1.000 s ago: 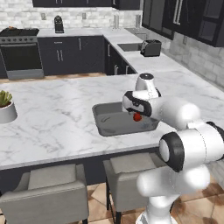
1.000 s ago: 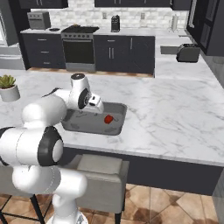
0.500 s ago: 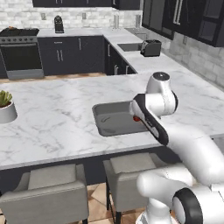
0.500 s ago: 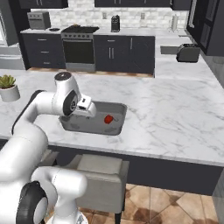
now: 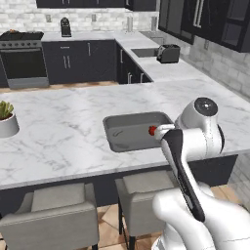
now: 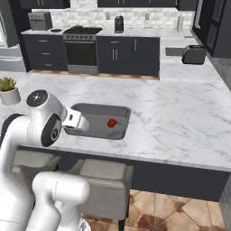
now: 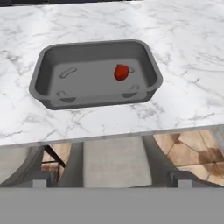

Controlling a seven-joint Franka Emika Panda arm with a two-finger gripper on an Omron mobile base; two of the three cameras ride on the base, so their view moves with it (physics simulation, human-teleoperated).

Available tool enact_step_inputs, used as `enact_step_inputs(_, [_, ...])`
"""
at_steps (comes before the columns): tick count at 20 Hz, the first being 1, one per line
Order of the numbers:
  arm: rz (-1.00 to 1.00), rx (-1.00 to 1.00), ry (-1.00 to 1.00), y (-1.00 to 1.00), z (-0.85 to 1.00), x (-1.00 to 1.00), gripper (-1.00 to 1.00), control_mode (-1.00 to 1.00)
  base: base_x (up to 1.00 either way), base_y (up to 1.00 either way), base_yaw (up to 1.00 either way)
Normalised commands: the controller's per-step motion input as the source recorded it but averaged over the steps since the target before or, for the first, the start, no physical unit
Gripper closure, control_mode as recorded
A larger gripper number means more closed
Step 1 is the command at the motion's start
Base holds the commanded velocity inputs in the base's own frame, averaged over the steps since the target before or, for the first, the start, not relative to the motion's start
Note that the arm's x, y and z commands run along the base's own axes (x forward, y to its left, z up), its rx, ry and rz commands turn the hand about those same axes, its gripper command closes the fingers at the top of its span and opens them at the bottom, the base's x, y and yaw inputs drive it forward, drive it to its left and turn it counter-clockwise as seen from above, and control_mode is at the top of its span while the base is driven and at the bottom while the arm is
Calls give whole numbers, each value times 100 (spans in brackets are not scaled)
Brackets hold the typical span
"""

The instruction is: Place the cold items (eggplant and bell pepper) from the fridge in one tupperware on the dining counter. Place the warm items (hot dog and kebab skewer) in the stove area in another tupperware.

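1. Where the left base view looks over the marble dining counter (image 5: 73, 141), a grey tupperware (image 5: 128, 132) sits near centre, and a red bell pepper (image 5: 152, 130) lies at its 3 o'clock side, partly behind the white arm (image 5: 195, 141). A potted plant (image 5: 7, 119) stands at 9 o'clock, a toaster (image 5: 169, 53) at 1 o'clock; no writing is legible on either.
2. In the right base view, the bell pepper (image 6: 111, 122) rests inside the tupperware (image 6: 101, 120), toward its 3 o'clock end. The stove (image 6: 82, 45) stands at 11 o'clock.
3. In the hand view, the bell pepper (image 7: 121, 72) lies on the tupperware (image 7: 41, 74) floor, right of middle. The gripper's jaws stand fully apart and hold nothing. Stools (image 7: 113, 162) show at 6 o'clock. No brands or labels are readable.
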Motion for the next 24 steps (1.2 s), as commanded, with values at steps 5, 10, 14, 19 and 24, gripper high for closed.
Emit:
enact_step_inputs(5, [1,-7,-20,0,33,-99,-100,-100,0,0,0])
enact_step_inputs(10, [1,0,-1,7,2,-56,-100,-100,0,0,0])
enact_step_inputs(14, [0,2,-5,10,0,-62,-100,-100,0,0,0])
enact_step_inputs(19, [0,0,1,10,0,-14,-100,100,-41,24,1])
enact_step_inputs(24, [0,0,0,0,0,0,-100,100,-61,99,14])
